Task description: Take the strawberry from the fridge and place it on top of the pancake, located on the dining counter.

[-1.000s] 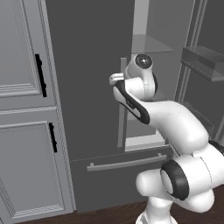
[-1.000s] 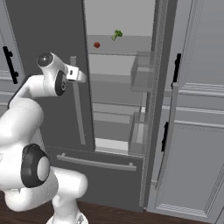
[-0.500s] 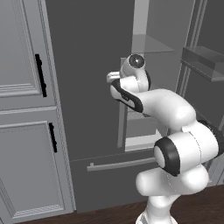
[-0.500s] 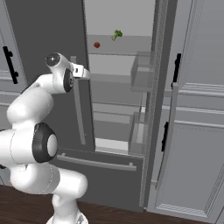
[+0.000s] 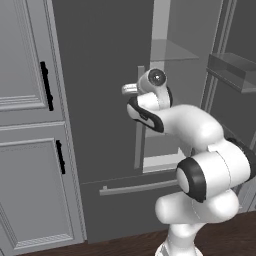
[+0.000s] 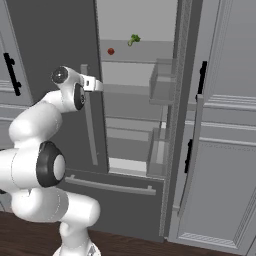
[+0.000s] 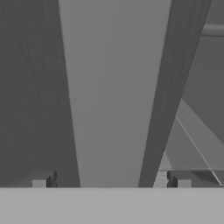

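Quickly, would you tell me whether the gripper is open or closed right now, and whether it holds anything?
Gripper: open, holding nothing; its fingertips straddle the fridge door handle.

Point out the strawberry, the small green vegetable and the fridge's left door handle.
strawberry (image 6: 111, 51), right base view, middle of the red fruit.
green vegetable (image 6: 133, 39), right base view, its leafy top.
left door handle (image 6: 90, 125), right base view, mid-length of the grey bar.

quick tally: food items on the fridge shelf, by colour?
Red: 1, the strawberry
Green: 1, the leafy vegetable
Total: 2, both on the upper shelf of the fridge
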Controlling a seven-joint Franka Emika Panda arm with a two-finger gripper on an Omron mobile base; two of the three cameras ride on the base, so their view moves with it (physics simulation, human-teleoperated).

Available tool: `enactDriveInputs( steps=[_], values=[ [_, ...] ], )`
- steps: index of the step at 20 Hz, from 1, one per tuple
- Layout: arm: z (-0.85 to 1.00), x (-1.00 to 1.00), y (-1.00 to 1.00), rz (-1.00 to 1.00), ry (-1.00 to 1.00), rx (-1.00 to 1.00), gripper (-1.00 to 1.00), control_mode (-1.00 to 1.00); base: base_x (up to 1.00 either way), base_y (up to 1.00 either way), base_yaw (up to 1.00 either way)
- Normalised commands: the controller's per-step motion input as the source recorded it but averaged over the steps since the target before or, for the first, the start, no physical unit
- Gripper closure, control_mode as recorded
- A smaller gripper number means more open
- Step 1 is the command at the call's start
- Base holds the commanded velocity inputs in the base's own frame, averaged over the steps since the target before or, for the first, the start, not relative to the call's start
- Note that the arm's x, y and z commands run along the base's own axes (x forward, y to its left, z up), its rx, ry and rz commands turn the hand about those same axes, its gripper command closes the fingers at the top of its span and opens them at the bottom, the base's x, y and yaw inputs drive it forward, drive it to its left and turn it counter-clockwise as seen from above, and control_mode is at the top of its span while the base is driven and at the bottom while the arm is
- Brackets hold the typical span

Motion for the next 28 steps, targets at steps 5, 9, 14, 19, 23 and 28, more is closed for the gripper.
enactDriveInputs(
  steps=[5, 9, 14, 19, 23, 28],
  values=[
    [-0.08, 0.30, 0.00, 0.00, -0.10, -0.01, -1.00, -1.00, 0.00, 0.00, 0.00],
    [0.00, 0.05, 0.03, -0.01, -0.01, 0.00, 1.00, -1.00, 0.00, 0.00, 0.00],
    [-0.01, -0.42, 0.11, -0.11, 0.02, 0.00, 1.00, -1.00, 0.00, 0.00, 0.00],
    [-0.07, -0.76, 0.31, -0.21, 0.07, -0.01, 1.00, -1.00, 0.00, 0.00, 0.00],
    [-0.16, -0.77, 0.41, -0.22, 0.06, -0.02, 1.00, -1.00, 0.00, 0.00, 0.00],
    [-0.14, -0.75, 0.40, -0.21, 0.05, 0.00, 1.00, -1.00, 0.00, 0.00, 0.00]
  ],
)
